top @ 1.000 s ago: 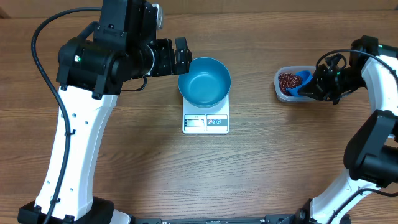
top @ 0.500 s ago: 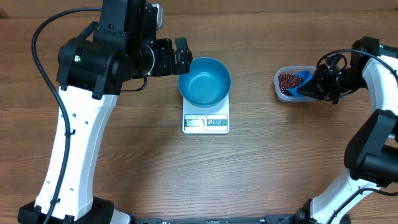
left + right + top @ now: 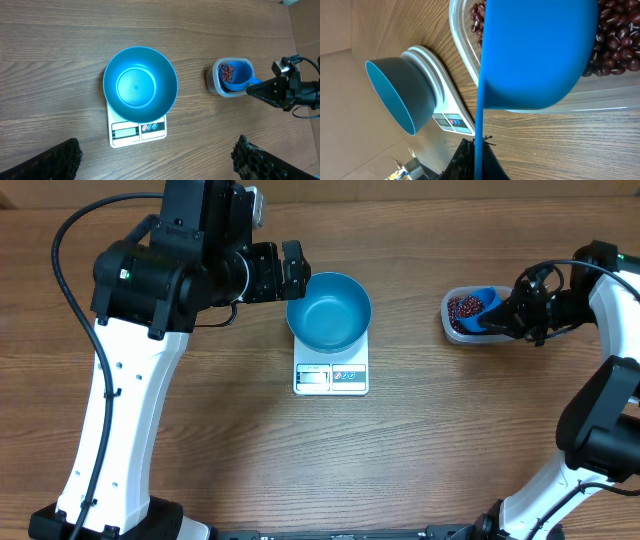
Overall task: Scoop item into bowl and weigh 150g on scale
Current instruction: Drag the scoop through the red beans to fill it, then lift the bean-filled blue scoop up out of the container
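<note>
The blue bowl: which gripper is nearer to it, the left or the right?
The left gripper, hovering open beside the bowl; the right gripper is far off at the tub, holding the scoop.

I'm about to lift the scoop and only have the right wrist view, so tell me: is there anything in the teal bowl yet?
Observer: No. From above, the bowl shows a bare blue bottom as it sits on the scale.
Operator: And did my scoop pick up any beans?
Observer: It looks like it. The scoop shows beans in its blue hollow, and more beans lie beside it in the tub.
</note>
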`<state>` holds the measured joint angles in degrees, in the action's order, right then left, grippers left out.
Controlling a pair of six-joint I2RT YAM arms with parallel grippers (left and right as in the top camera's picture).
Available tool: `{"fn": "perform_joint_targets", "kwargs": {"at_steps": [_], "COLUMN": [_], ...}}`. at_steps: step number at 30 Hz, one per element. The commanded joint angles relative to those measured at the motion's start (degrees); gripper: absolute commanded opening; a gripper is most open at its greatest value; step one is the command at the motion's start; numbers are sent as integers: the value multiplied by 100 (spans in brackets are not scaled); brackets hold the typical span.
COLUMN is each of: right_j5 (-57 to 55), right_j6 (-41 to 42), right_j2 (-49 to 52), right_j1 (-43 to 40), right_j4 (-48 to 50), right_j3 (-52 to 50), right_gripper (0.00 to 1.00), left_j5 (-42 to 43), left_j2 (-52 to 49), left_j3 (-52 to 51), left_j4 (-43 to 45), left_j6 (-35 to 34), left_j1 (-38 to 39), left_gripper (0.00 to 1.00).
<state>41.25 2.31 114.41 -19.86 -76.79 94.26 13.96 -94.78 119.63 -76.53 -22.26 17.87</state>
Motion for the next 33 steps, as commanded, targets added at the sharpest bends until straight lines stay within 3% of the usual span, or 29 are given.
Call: {"fn": "perform_joint_targets", "kwargs": {"at_steps": [1, 19, 33], "right_j5": [197, 348, 1161], "right_j6": [-138, -321, -1497], "right_j2": [55, 55, 55], "right_j1": [-20, -83, -791], "right_j4": [-2, -33, -640], "right_j3": [-50, -50, -50], "right_gripper": [4, 4, 4], "left_j5": [96, 111, 114], "left_j2": [-46, -46, -46], "left_j3": [96, 96, 96], "left_j4": [9, 7, 15], "left_j6": [107, 107, 103], "left_j1": [-22, -22, -22], "left_gripper": [100, 100, 99]}}
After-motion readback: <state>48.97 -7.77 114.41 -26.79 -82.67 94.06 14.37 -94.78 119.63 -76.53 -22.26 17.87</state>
